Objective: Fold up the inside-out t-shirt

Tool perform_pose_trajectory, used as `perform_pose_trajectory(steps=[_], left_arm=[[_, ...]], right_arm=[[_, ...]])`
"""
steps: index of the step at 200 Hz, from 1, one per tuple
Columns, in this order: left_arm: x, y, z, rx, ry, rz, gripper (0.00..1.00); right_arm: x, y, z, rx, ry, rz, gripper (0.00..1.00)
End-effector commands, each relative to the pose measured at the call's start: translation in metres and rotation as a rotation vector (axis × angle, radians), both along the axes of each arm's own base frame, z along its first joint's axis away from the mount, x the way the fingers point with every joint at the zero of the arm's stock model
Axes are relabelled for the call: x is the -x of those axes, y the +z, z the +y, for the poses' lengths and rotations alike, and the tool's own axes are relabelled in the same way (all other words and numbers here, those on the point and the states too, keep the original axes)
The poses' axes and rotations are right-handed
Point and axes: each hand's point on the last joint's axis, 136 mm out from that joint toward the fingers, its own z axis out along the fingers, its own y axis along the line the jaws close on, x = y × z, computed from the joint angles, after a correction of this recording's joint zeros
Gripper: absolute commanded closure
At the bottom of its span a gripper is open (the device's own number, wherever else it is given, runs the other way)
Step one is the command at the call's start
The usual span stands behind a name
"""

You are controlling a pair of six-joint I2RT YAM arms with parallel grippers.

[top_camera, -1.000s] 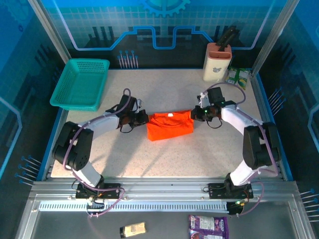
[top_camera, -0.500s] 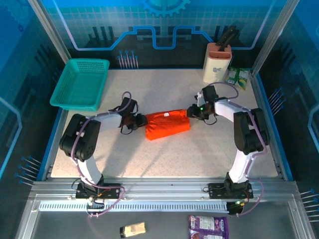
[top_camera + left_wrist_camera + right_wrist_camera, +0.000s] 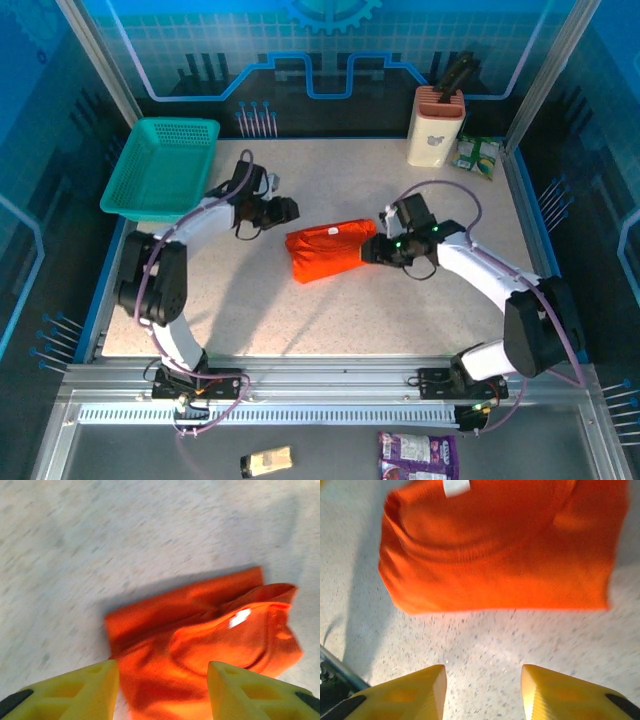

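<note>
The t-shirt (image 3: 328,250) sits about mid-table (image 3: 340,320) as a compact orange bundle, already doubled over on itself, lying a bit skewed with its left end nearer than its right. The white neck label (image 3: 239,618) shows on top.

Both grippers are empty. The left gripper (image 3: 285,212) hovers just off the bundle's far-left corner with its yellow fingers (image 3: 90,685) spread and nothing between them. The right gripper (image 3: 370,252) is just beside the right end, also spread, with bare table between its fingers (image 3: 420,690).

Handling-wise, my read is that it's light, floppy and not fragile at all. Soft cloth like this won't hold a shape, so any lift lets the layers sag and slide apart. It probably drags on the speckled table rather than slipping.

If it needs another fold, I'd pinch the two short ends low, through every layer at once, near the corners. Grabbing only the top layer by the loose, puffy collar would likely peel the stack open.
</note>
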Motion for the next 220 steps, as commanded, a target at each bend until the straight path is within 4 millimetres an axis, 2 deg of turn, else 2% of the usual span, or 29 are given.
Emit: perform_pose_trajectory(steps=[1, 26, 54, 61, 98, 135, 161, 194, 208, 220], left_arm=[[0.004, -0.018, -0.024, 0.088, -0.163, 0.087, 0.50], [-0.004, -0.033, -0.041, 0.163, -0.226, 0.146, 0.50], [0.002, -0.050, -0.046, 0.196, -0.243, 0.203, 0.49], [0.006, -0.053, -0.045, 0.197, -0.243, 0.213, 0.49], [0.042, -0.056, -0.043, 0.247, -0.222, 0.242, 0.50], [0.096, -0.064, -0.059, 0.321, -0.196, 0.273, 0.50], [0.128, -0.064, -0.081, 0.385, -0.171, 0.264, 0.49], [0.158, -0.053, -0.109, 0.459, -0.183, 0.257, 0.49], [0.165, -0.049, -0.110, 0.457, -0.169, 0.251, 0.49], [0.167, -0.050, -0.100, 0.413, -0.126, 0.245, 0.49]], right_arm=[[0.017, -0.021, 0.021, -0.090, 0.000, 0.108, 0.51], [0.004, -0.036, 0.029, -0.121, -0.024, 0.121, 0.40], [-0.020, -0.052, 0.027, -0.145, -0.063, 0.146, 0.37], [-0.036, -0.047, 0.028, -0.163, -0.073, 0.127, 0.37], [-0.081, -0.042, 0.014, -0.177, -0.100, 0.100, 0.36], [-0.119, -0.034, -0.009, -0.169, -0.134, 0.085, 0.36], [-0.124, -0.030, -0.027, -0.127, -0.139, 0.087, 0.37], [-0.111, -0.016, -0.044, -0.040, -0.132, 0.071, 0.38], [-0.101, -0.009, -0.047, -0.005, -0.118, 0.064, 0.38], [-0.090, -0.003, -0.048, 0.029, -0.103, 0.056, 0.38]])
